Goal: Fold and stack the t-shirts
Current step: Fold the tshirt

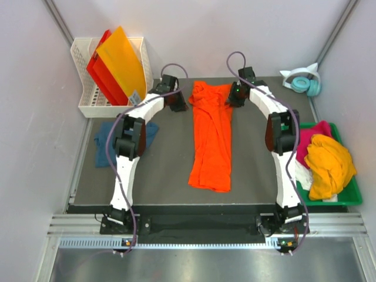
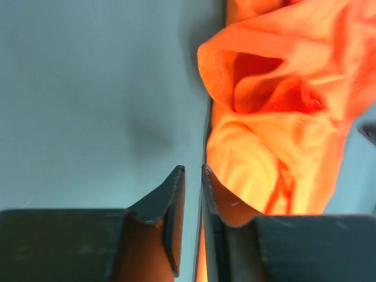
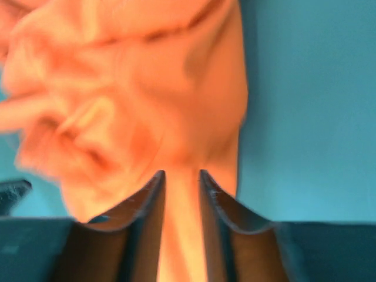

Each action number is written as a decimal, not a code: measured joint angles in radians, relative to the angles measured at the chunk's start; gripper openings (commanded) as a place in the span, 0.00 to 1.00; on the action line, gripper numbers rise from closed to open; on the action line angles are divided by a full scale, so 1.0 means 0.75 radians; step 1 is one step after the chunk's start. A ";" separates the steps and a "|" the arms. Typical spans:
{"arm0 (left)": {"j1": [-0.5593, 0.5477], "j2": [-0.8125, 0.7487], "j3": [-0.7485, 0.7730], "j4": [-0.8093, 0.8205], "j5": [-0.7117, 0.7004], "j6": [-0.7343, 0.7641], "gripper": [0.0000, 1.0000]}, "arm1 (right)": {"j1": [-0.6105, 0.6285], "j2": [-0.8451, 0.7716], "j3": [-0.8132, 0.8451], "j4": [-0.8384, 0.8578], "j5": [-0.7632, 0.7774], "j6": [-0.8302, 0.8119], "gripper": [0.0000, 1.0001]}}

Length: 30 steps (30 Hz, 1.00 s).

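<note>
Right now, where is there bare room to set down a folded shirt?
Bare mat between the orange t-shirt and left arm, likewise right arm, and below its hem. Crowded: far edge, by left gripper and right gripper; green bin heaped.

We have bare mat [image 1: 167, 158] on both sides of the long orange t-shirt [image 1: 211, 141], two lanes running from near edge to far edge. Our left arm [image 1: 128, 138] leans over the left lane, above the dark teal t-shirt [image 1: 103, 144] at the mat's left edge. Our right arm [image 1: 281, 132] stands along the right lane. The white basket [image 1: 81, 82] with its upright plastic sheets [image 1: 120, 61] blocks the far left corner. The green bin [image 1: 341, 201], with its heap of t-shirts [image 1: 326, 161], walls off the right side. The headphones [image 1: 302, 82] occupy the far right corner.
</note>
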 measured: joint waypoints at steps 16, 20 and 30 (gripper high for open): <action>-0.360 -1.195 -1.068 0.117 -0.294 0.035 0.25 | 0.319 -1.409 -1.202 0.220 0.252 -0.022 0.39; -0.491 -1.243 -1.271 0.112 -0.372 0.007 0.26 | 0.411 -1.533 -1.488 0.186 0.346 0.014 0.38; -0.646 -1.310 -1.510 0.019 -0.537 -0.129 0.27 | 0.628 -1.733 -1.749 0.116 0.526 0.155 0.41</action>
